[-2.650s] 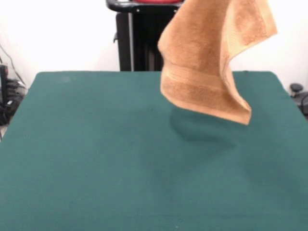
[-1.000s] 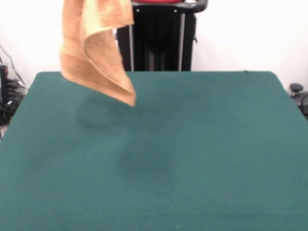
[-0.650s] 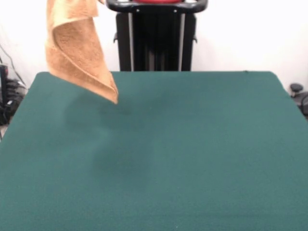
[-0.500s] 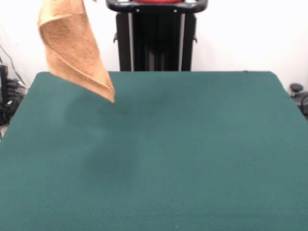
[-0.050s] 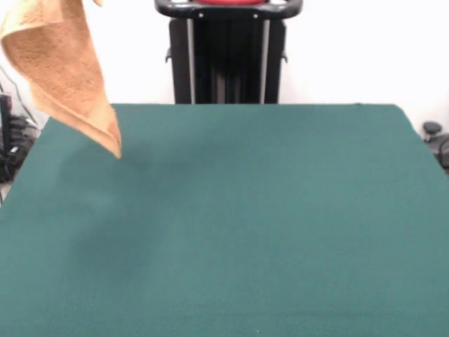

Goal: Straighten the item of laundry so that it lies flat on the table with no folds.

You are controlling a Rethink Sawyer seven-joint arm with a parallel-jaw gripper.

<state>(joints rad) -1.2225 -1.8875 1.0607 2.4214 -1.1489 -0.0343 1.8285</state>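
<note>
While it dangles at upper left, towel (image 5: 59, 67) hangs clear above tabletop (image 5: 266, 210) | soft, light, floppy terry | pinch a corner by the border | pincer off-frame, can't tell.

Towel (image 5: 59, 74) hangs above the table's (image 5: 266, 225) far-left corner — not on it.

Black pedestal (image 5: 226, 53) with a red top.
Tall, boxy and black, fronted by two slim pale upright rods. Capped by a wide black base plate (image 5: 228, 8) with rounded ends, two small pale spots on it, and a sliver of red just above at the top edge.
</note>
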